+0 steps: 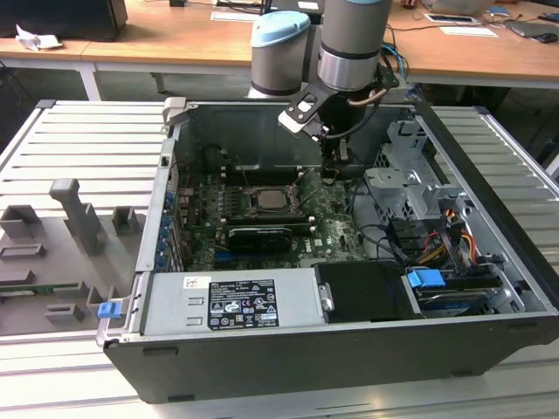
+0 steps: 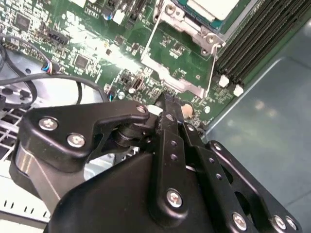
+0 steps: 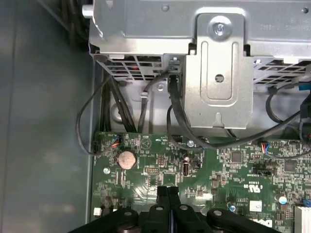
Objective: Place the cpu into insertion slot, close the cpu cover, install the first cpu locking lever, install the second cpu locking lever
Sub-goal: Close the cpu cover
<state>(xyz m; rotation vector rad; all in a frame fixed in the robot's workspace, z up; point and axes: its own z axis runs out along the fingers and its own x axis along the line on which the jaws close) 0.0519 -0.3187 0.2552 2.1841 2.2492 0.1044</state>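
The cpu (image 1: 272, 199) lies flat in its socket on the green motherboard (image 1: 327, 231) inside the open computer case. Its pale top (image 2: 214, 7) shows beside the silvery cpu cover (image 2: 194, 26), which stands open towards the gripper. Two thin wire locking levers (image 2: 149, 43) (image 2: 212, 68) run along the socket's sides. My gripper (image 1: 334, 172) hangs just past the socket, towards the exterior view's right, close above the board. Its black fingers (image 3: 162, 194) are pressed together with nothing visible between them. The fingertips (image 2: 167, 104) sit at the socket plate's edge.
A metal drive cage (image 3: 218, 63) with black cables (image 3: 172, 111) stands right beside the gripper. Memory slots (image 2: 257, 43) flank the socket. A power supply (image 1: 231, 301) fills the case's near side. A coin cell (image 3: 127, 158) sits on the board. Grey fixtures (image 1: 79, 218) stand outside the case.
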